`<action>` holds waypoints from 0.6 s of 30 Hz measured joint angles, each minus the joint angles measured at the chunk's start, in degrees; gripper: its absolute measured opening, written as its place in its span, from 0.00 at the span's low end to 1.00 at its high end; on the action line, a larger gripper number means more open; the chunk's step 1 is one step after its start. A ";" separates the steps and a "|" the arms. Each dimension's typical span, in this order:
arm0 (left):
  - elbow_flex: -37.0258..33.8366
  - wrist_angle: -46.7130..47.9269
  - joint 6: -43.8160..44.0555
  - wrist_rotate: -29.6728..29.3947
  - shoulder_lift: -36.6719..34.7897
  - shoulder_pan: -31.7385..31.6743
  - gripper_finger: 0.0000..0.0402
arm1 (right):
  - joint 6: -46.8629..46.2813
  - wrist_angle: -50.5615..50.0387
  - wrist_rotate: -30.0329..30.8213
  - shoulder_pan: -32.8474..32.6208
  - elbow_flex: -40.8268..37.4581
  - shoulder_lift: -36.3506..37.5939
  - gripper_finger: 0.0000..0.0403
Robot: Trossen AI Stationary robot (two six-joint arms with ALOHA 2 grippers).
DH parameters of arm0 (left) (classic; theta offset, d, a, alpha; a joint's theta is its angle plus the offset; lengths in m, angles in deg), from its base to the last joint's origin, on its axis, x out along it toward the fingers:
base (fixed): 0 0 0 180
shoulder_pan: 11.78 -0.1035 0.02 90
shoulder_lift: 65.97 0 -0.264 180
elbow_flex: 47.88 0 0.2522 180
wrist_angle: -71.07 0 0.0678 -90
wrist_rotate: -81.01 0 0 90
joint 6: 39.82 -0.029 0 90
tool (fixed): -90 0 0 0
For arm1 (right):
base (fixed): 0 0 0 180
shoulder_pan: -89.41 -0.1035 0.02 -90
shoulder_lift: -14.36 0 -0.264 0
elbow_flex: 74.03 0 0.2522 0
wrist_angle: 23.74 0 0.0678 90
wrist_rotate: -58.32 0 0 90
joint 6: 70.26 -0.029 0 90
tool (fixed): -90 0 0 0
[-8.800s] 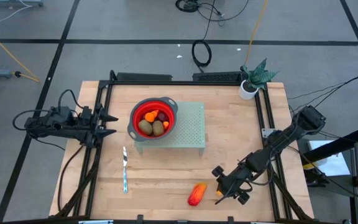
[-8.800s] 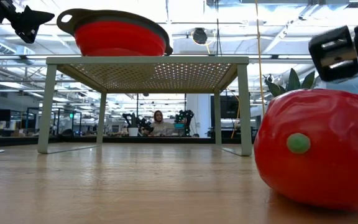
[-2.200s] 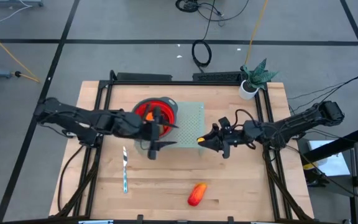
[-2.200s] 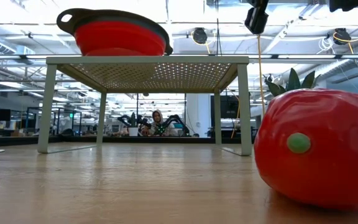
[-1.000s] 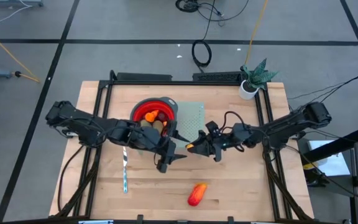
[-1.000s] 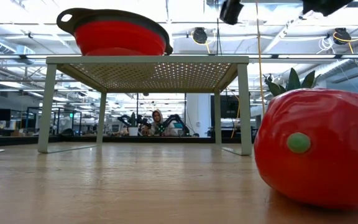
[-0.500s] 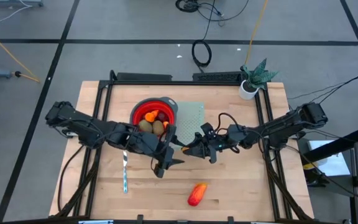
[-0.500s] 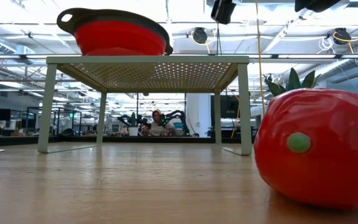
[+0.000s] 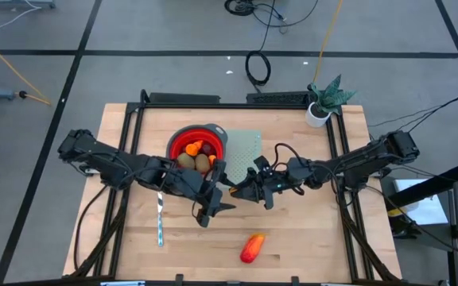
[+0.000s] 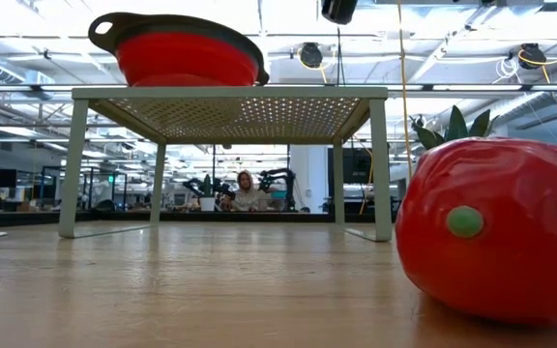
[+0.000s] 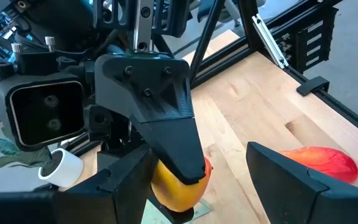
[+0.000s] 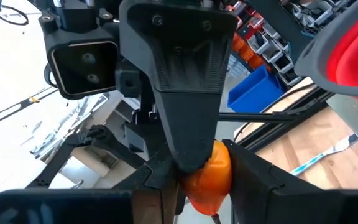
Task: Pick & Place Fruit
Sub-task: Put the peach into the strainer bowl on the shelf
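- Orange fruit piece (image 12: 208,177): small, rounded, glossy, orange-yellow. It hangs in the air over the middle of the table, just near of the rack (image 9: 247,159).
- Right gripper (image 9: 242,191): my fingers are clamped on this piece.
- Left gripper (image 9: 223,197): my fingers stand wide apart with the piece between them, and have not closed.
- Handling, as a judgement: light, hard and smooth, so liable to slip. Take hold across the widest part, clear of the right fingers.
- Remaining fruit: brown-green ovals (image 9: 193,162) and small orange bits lie in the red bowl (image 9: 217,133) on the rack. The elongated red-orange piece (image 9: 251,248) lies on the near table, well apart from both grippers.
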 joint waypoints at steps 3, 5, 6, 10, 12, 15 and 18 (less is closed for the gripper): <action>-0.02 0.22 -0.02 0.00 0.00 0.01 0.64 | -0.06 -0.60 0.04 0.00 0.02 0.00 0.26; -0.02 0.15 -0.43 -0.02 0.00 0.00 0.64 | -0.08 -0.59 0.12 0.00 0.02 0.00 0.26; -0.02 0.08 -0.60 -0.04 0.00 0.00 0.64 | -0.06 -0.71 0.15 0.00 0.02 0.00 0.26; -0.04 0.07 -0.91 -0.04 0.00 0.00 0.64 | 0.09 -1.10 0.17 0.00 0.04 0.02 0.26; -0.04 0.01 -1.24 -0.47 0.00 0.00 0.64 | 0.12 -1.12 0.23 0.00 0.04 0.02 0.26; -0.04 -0.24 -2.83 -1.42 0.00 0.06 0.59 | 0.12 -1.26 0.24 0.00 0.04 0.02 0.26; -0.04 -0.54 -3.43 -1.64 0.00 0.04 0.51 | 0.12 -1.26 0.21 0.00 0.04 0.02 0.26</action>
